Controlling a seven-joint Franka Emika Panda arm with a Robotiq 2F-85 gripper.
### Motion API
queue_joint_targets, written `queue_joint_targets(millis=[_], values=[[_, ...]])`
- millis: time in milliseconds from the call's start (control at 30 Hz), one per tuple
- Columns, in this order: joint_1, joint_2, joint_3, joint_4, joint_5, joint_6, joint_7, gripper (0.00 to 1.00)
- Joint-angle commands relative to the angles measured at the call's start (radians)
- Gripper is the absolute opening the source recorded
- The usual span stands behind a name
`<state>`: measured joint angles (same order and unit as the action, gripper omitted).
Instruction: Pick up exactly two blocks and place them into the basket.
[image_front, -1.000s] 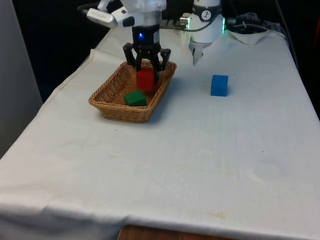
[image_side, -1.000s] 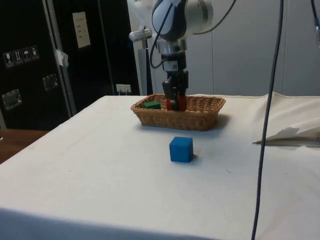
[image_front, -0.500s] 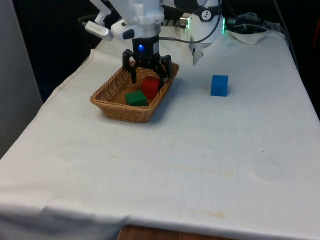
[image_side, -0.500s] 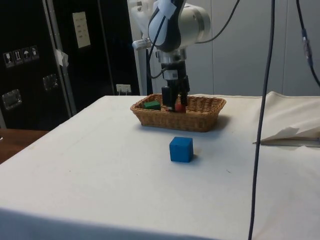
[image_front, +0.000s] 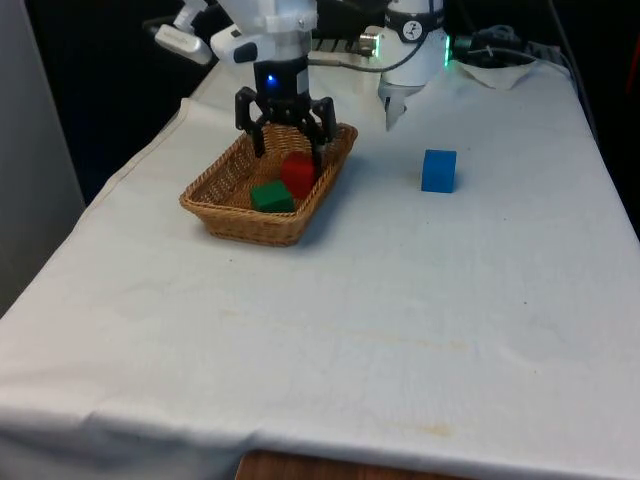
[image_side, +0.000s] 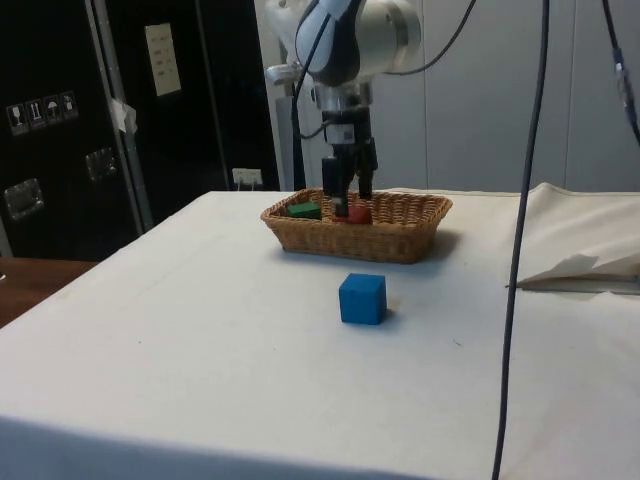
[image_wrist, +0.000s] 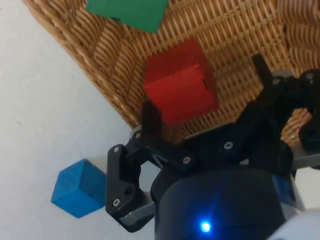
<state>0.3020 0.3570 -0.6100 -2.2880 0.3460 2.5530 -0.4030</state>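
A red block (image_front: 298, 174) and a green block (image_front: 270, 196) lie inside the wicker basket (image_front: 226, 212); the red one leans against the basket's inner wall. My gripper (image_front: 288, 148) hangs open just above the red block, holding nothing. From the side, the gripper (image_side: 348, 195) stands over the basket (image_side: 400, 238), with the red block (image_side: 358, 214) and green block (image_side: 303, 210) below the rim. The wrist view looks down on the red block (image_wrist: 181, 88), the green block (image_wrist: 129, 12) and the basket's weave (image_wrist: 240, 35). A blue block (image_front: 438, 170) rests on the cloth outside the basket.
The blue block (image_side: 362, 298) sits alone on the white cloth toward the front view's right of the basket. It also appears beside the basket in the wrist view as a blue block (image_wrist: 78, 188). Cables hang at the side view's right edge.
My gripper let go of the red block, which dropped into the basket beside the green one. The open gripper has since risen a little above it.
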Motion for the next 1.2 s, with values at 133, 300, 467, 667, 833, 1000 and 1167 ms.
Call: queue_joint_targets(millis=[133,300,467,667,833,1000,1167], values=[[0.005,-0.042,-0.028,0.005,-0.043,-0.038,0.013,1.00],[0.009,-0.075,-0.040,0.012,-0.064,-0.065,0.021,1.00],[0.003,-0.107,-0.030,0.013,-0.066,-0.080,0.022,1.00],[0.028,-0.184,-0.004,-0.010,-0.164,-0.102,0.138,1.00],[0.033,-0.213,0.017,-0.021,-0.189,-0.103,0.176,1.00],[0.028,-0.234,0.049,-0.027,-0.192,-0.102,0.194,1.00],[0.038,-0.257,0.077,-0.037,-0.220,-0.097,0.244,1.00]])
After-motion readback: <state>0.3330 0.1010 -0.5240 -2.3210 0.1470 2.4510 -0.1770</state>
